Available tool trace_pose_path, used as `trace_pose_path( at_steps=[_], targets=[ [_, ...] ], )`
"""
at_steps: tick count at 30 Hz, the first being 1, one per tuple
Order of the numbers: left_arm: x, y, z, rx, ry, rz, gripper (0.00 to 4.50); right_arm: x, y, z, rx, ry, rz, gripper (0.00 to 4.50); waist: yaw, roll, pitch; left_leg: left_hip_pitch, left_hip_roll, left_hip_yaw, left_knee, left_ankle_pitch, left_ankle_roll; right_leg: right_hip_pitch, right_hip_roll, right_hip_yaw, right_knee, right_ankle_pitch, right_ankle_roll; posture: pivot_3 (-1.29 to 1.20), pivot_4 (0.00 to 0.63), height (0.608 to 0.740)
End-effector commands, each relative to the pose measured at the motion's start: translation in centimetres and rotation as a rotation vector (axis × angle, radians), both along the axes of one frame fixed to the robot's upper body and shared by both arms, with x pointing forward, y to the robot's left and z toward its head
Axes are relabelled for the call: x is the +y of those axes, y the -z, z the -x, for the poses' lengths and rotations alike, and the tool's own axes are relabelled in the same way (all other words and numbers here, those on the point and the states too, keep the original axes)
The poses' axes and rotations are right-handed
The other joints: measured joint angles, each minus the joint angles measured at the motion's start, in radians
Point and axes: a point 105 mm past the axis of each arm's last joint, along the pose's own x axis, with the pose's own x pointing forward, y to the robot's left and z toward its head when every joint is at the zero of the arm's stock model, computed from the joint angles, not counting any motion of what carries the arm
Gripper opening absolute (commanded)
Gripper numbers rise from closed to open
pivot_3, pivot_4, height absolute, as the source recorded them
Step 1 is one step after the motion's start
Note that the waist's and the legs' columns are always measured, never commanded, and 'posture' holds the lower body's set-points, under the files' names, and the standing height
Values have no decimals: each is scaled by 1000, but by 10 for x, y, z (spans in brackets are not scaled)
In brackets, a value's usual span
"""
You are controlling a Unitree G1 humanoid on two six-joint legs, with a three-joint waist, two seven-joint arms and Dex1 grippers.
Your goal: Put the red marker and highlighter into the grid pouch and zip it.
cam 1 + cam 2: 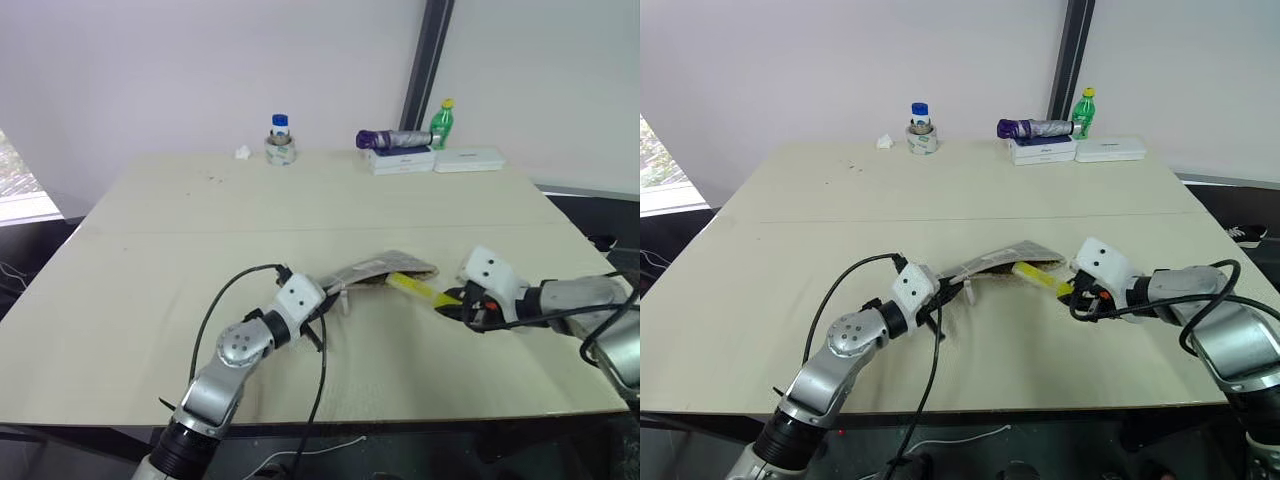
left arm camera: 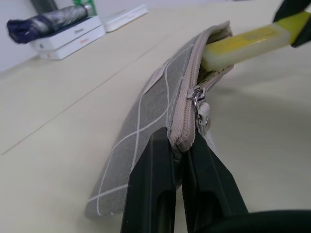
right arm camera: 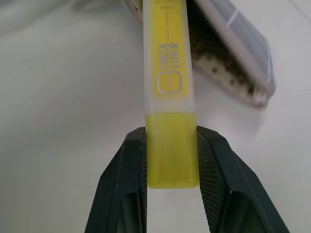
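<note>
Left gripper (image 2: 182, 160): jaws pinch the grid pouch (image 2: 160, 111) at its zipper edge. Right gripper (image 3: 171, 160): jaws clamp the highlighter (image 3: 167, 73), far end inside the pouch mouth.

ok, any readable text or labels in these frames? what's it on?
"CHECK LINER": printed along the highlighter, right wrist view.
"HIGHLIGHTER": small print beside it, only just legible.
"1989": near the highlighter's far end, blurred, uncertain.
White boxes: faint print on the side, too blurred to read.
Green bottle and blue-capped bottle: labels too small to read.
Grid pouch: white patch, no text legible.
</note>
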Motion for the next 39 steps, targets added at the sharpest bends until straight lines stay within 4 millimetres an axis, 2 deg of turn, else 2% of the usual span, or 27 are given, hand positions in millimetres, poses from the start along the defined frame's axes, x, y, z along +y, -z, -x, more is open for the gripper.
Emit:
trace_pose_path(
  at_steps=[1, 8, 11, 14, 15, 22, 25, 27, 32, 36, 39],
  targets=[
    [-10, -11, 13, -90, 101, -33, 0, 18, -11, 2, -37, -85, 40, 838, -1, 0, 0, 0, 0, 0, 0, 0, 0, 0, 0, 0, 0, 0, 0, 0, 150, 737],
    [-9, -10, 18, -84, 180, -50, 0, 50, -18, -5, -65, -188, 19, 838, -1, 0, 0, 0, 0, -2, 0, 0, 0, -1, 0, 0, 0, 0, 0, 0, 150, 737],
    [-7, -10, 18, -83, 179, -54, 0, 51, -22, -10, -73, -187, 10, 2322, 0, 0, 0, 0, 0, -3, 0, 0, 0, -1, 0, 0, 0, 0, 0, 0, 150, 737],
    [-3, -13, 14, -75, 145, -28, 0, 45, -27, -12, -94, -164, 13, 4036, 2, 0, 0, -1, 0, -3, 0, 0, 0, 0, -1, 0, 0, 0, 0, 0, 150, 737],
    [-1, -15, 11, -64, 124, -5, 0, 42, -30, -13, -104, -151, 8, 4448, 1, 0, 0, 0, 0, -3, 0, 0, 0, -1, -1, 0, 0, 0, 0, 0, 150, 737],
    [17, -24, -18, 124, -84, 210, 0, 19, -69, -8, -206, -114, -74, 4448, 0, 0, 0, 0, 0, -3, 0, 0, 0, 0, -1, -1, 0, 0, 0, 0, 150, 737],
    [18, -35, -32, 225, -150, 358, 0, 22, -87, 0, -259, -141, -151, 4448, -2, 0, 0, 0, 0, -3, 0, 0, 0, 1, 0, -2, 0, 0, 0, 0, 150, 737],
    [15, -47, -40, 306, -158, 483, 0, 34, -99, 6, -282, -182, -243, 4448, -2, 0, 0, 0, 0, -3, 1, 0, 0, 1, 0, -2, 0, 0, 0, 0, 150, 737],
    [6, -64, -52, 409, -137, 564, 0, 66, -81, 6, -242, -208, -303, 4448, -4, -1, 1, 0, 0, -3, 1, 0, 0, 1, 0, -4, 0, 0, 0, 0, 150, 737],
    [-3, -77, -51, 447, -76, 600, 0, 85, -64, -22, -248, -68, -390, 4448, -4, -1, 1, -1, -1, -3, 1, 0, -1, 0, 0, -4, 1, 0, 0, 0, 150, 737],
    [-10, -83, -47, 467, -26, 604, 0, 99, -59, -34, -251, -21, -442, 4448, -2, -1, 1, -1, -1, -3, 1, 1, -1, 0, 0, -3, 1, 0, 0, 0, 150, 737]
  ],
)
